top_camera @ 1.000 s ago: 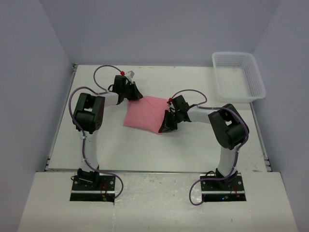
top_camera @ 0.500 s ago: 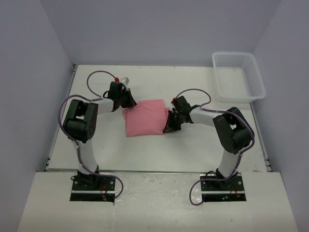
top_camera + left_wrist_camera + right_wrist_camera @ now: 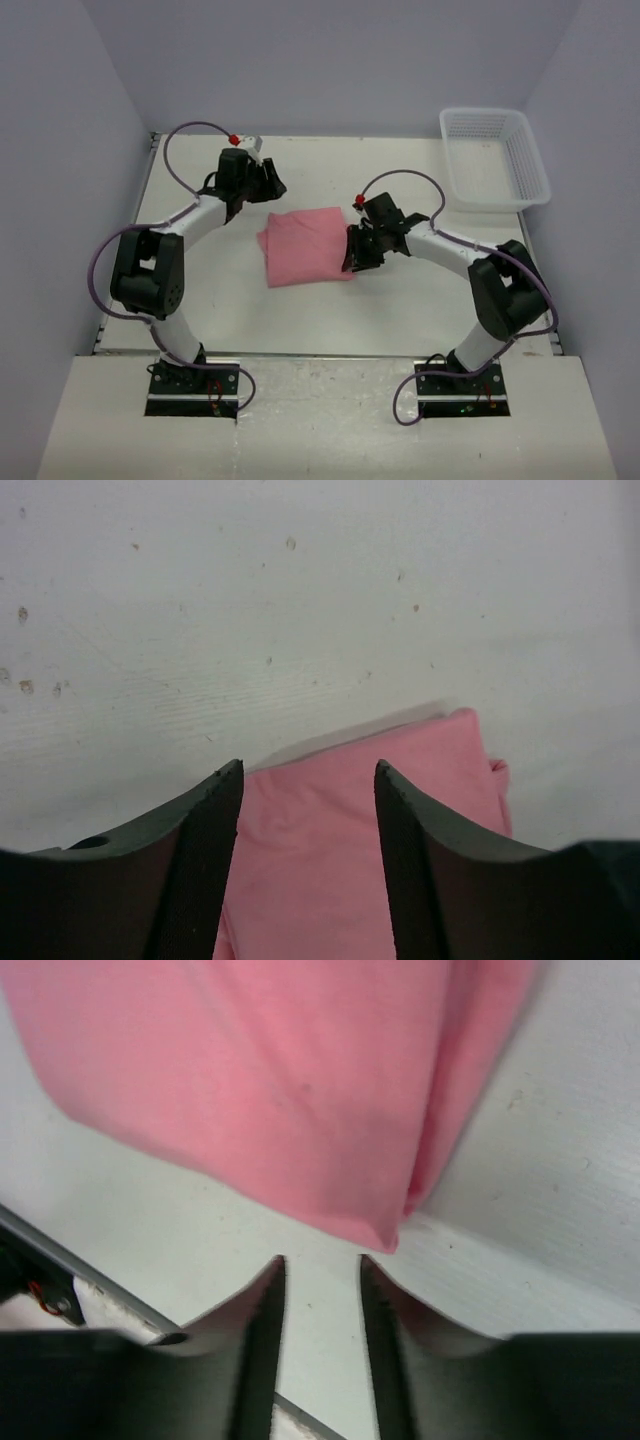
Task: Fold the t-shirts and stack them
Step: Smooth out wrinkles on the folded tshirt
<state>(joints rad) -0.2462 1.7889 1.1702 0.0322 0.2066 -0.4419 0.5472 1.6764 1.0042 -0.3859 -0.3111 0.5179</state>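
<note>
Salmon-pink t-shirt (image 3: 305, 245) lay folded in flat rectangle, well left of white mesh basket (image 3: 500, 203). Left gripper (image 3: 268, 185) over shirt edge away from basket, jaws partly apart, empty. Right gripper (image 3: 355, 255) at basket-side edge, jaws narrowly parted, empty. Fold judged unfinished; next move: fold shirt further.

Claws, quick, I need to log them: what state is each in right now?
Left claw: open, holding nothing.
Right claw: open, narrow gap, t-shirt not held.
</note>
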